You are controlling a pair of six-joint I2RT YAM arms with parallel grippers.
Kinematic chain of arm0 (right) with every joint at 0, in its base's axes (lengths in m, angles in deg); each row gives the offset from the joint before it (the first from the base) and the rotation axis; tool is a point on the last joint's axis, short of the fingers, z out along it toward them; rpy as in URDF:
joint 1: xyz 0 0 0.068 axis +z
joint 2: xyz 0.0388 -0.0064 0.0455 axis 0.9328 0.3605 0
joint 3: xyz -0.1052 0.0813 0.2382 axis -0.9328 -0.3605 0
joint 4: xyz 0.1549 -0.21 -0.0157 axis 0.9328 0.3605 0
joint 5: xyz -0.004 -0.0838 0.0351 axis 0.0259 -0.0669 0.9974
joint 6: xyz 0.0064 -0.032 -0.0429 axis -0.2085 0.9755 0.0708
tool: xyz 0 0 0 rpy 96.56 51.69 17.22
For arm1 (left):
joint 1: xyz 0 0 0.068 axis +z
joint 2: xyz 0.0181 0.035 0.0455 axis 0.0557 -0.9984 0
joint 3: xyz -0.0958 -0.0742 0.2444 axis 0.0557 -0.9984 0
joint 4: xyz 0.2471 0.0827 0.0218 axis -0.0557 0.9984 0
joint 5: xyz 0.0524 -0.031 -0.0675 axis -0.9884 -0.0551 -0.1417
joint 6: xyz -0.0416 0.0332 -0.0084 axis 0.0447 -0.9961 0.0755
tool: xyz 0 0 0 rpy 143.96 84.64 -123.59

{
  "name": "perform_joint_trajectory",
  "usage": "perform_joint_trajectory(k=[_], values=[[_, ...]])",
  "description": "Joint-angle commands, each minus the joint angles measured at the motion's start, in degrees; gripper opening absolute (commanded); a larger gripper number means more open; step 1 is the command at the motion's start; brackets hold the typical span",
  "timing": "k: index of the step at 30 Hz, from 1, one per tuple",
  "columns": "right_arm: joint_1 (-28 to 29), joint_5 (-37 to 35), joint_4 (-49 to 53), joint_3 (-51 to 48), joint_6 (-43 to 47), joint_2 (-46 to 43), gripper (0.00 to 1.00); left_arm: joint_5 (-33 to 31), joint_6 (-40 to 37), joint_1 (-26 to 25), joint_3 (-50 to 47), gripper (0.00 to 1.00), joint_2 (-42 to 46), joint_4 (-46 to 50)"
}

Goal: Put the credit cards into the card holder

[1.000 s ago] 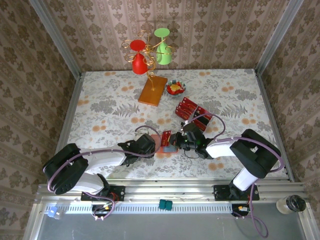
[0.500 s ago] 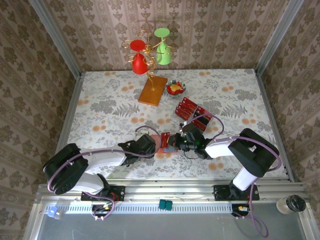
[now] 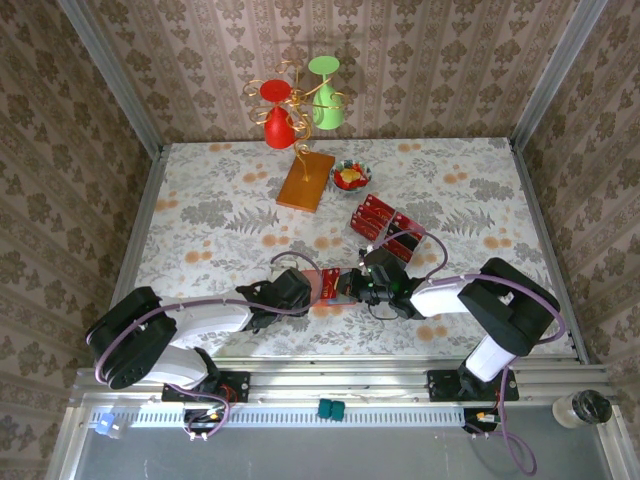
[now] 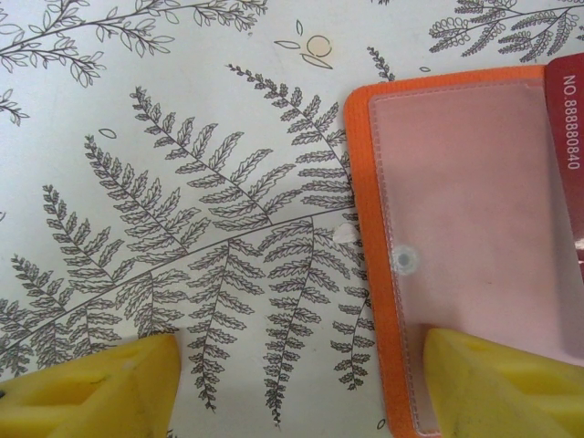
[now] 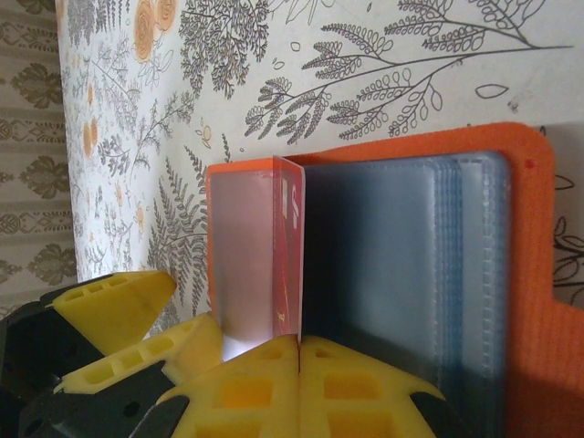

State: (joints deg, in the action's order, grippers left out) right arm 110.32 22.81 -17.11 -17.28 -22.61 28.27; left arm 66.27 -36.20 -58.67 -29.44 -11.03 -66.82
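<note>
The orange card holder (image 3: 338,287) lies open near the table's front, with a clear pocket flap (image 4: 465,228) and grey-blue inner pockets (image 5: 401,265). My right gripper (image 5: 299,351) is shut on a red credit card (image 5: 290,246), held on edge between the clear flap and the grey-blue pockets. That card's corner (image 4: 570,137) overlaps the flap. My left gripper (image 4: 301,388) is open. One of its yellow fingers (image 4: 502,383) rests on the flap and the other on the tablecloth. More red credit cards (image 3: 385,225) stand in a divided rack behind the right arm.
At the back stand an orange-brown wooden board (image 3: 305,181) with a wire rack (image 3: 300,100) holding red and green cups, and a small bowl (image 3: 350,177). The left gripper's fingers (image 5: 119,306) sit close beside the right gripper.
The right gripper has moved only slightly with the red card, over the card holder. The left gripper has stayed in place.
</note>
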Motion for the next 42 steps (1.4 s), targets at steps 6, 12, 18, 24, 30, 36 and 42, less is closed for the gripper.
perform_joint_trajectory(k=[6,12,18,24,30,36,42], values=[[0.54,0.09,6.10,-0.21,1.33,-0.60,0.00,-0.19,1.05,-0.50,0.26,0.72,-0.89,0.44],[0.68,0.20,6.73,-0.14,1.31,-0.17,0.00,-0.07,1.03,-0.50,0.32,0.72,-0.97,0.44],[0.73,0.96,7.21,0.44,1.13,0.77,0.00,-0.11,1.00,-0.50,0.41,0.72,-1.15,0.36],[0.73,1.86,8.21,1.20,0.96,1.51,0.00,-0.07,1.07,-0.59,0.36,0.72,-1.15,0.29],[0.71,2.93,8.61,2.07,1.00,2.60,0.00,-0.08,1.09,-0.63,0.41,0.72,-1.24,0.15],[0.72,4.07,10.01,3.89,1.44,4.40,0.00,-0.11,1.17,-0.72,0.41,0.72,-1.39,0.02],[0.61,5.33,16.48,8.31,4.81,4.82,0.10,0.00,1.18,-0.77,0.41,0.72,-1.59,-0.09]])
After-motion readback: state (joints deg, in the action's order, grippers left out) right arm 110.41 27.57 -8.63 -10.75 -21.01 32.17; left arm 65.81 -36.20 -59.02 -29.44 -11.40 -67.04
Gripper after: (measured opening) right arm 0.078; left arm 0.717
